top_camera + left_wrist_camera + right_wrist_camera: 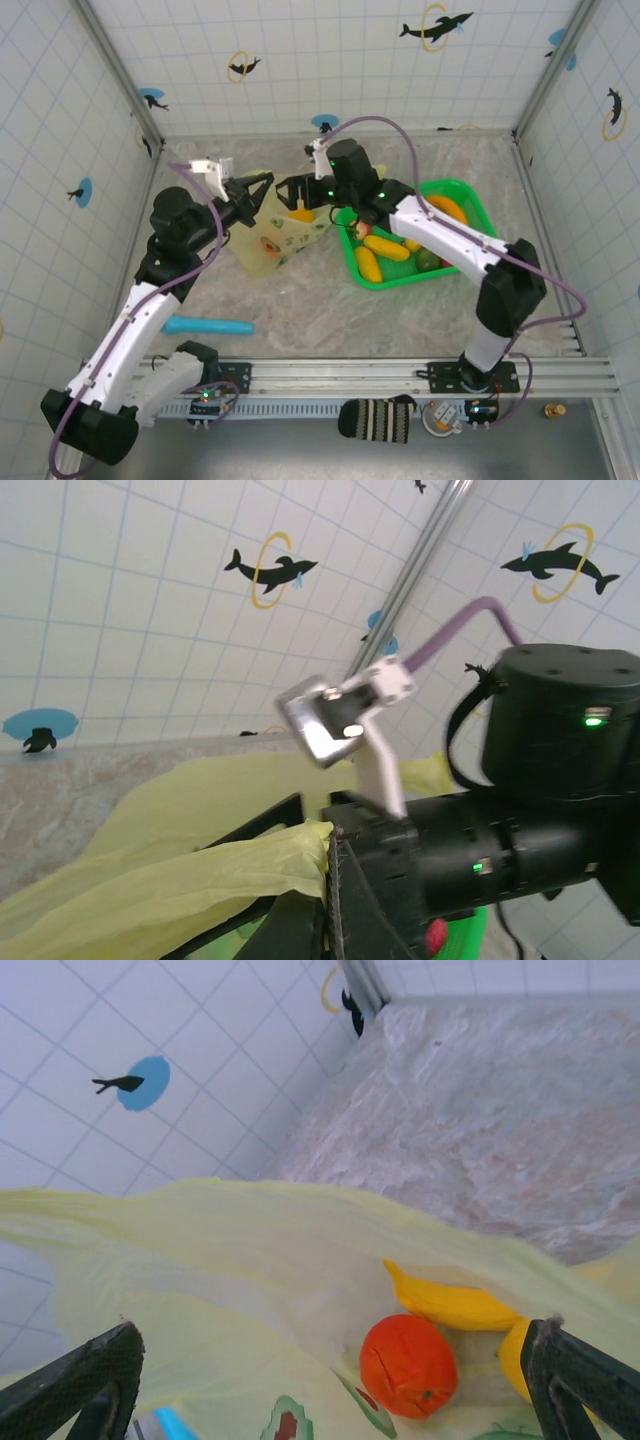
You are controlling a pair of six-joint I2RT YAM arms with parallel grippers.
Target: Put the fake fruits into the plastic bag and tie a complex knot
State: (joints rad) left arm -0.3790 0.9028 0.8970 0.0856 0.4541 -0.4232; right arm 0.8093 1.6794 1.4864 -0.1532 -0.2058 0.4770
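The plastic bag (272, 242), pale yellow-green with avocado prints, is held up off the table at centre left. My left gripper (262, 190) is shut on a bunched edge of the bag (150, 875), pinched at the fingertips (335, 845). My right gripper (288, 192) hovers wide open over the bag mouth (200, 1260), its fingers (90, 1375) spread to either side. Inside the bag lie an orange fruit (408, 1365) and a yellow banana (450, 1303), with another yellow piece (515, 1355) at the right finger. More fake fruits, among them a banana (386, 248) and an orange piece (447, 208), sit in the tray.
A bright green tray (478, 215) stands right of centre under the right forearm. A teal-blue stick (210, 325) lies on the table near the left arm's base. Tiled walls close in the back and both sides.
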